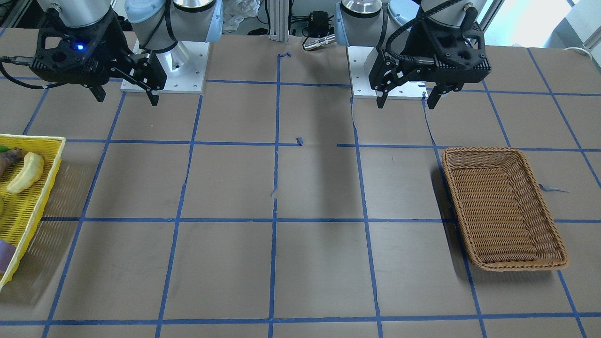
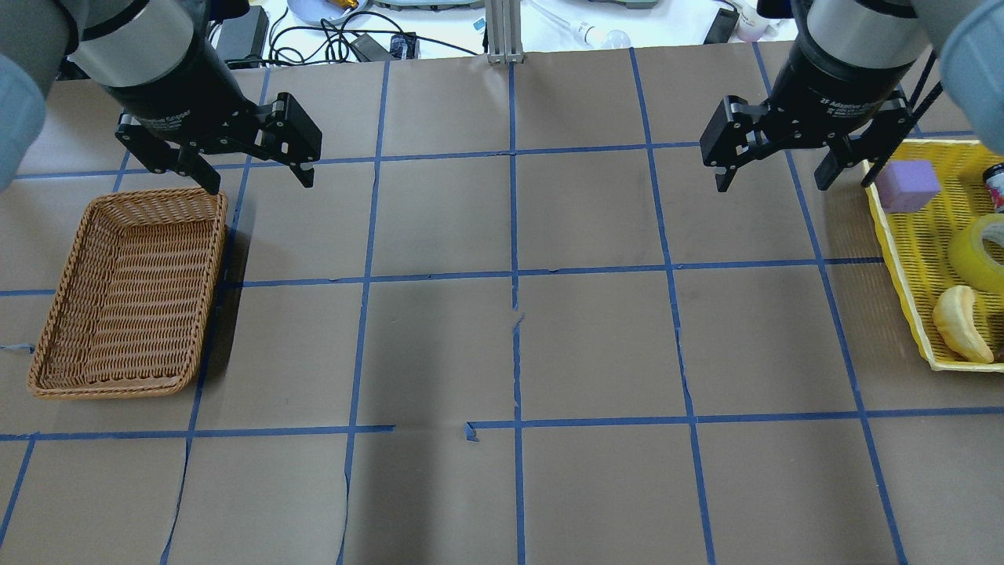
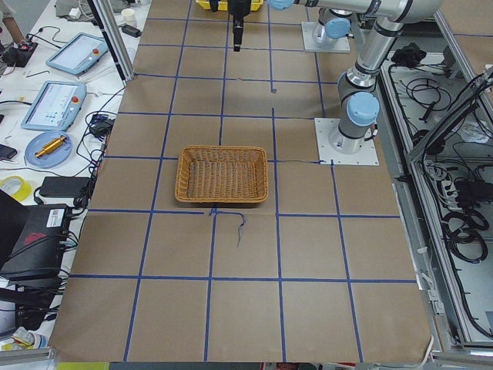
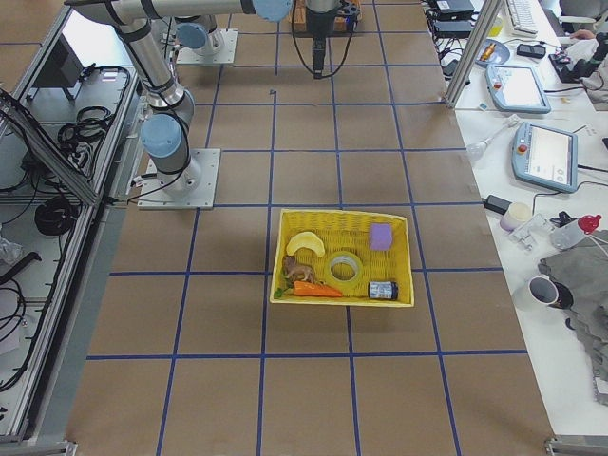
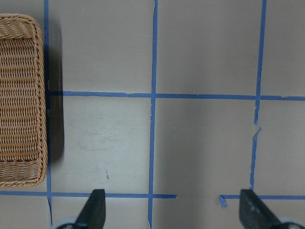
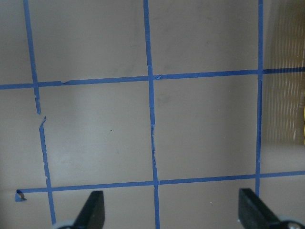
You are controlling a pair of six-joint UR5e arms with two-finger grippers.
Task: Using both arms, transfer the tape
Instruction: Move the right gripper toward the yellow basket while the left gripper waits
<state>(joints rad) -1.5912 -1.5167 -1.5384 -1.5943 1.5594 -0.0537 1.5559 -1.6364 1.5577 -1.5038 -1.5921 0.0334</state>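
Note:
The tape, a translucent yellow roll, lies in the yellow basket at the table's right end. It also shows in the exterior right view. It is out of sight in the front-facing view. My right gripper hangs open and empty above the table, just left of the yellow basket; it also shows in the front-facing view and its own wrist view. My left gripper hangs open and empty by the far right corner of the wicker basket; it also shows in the front-facing view and its own wrist view.
The yellow basket also holds a banana, a purple block, a carrot and a small bottle. The brown wicker basket holds nothing. Blue tape lines grid the brown table between the two baskets.

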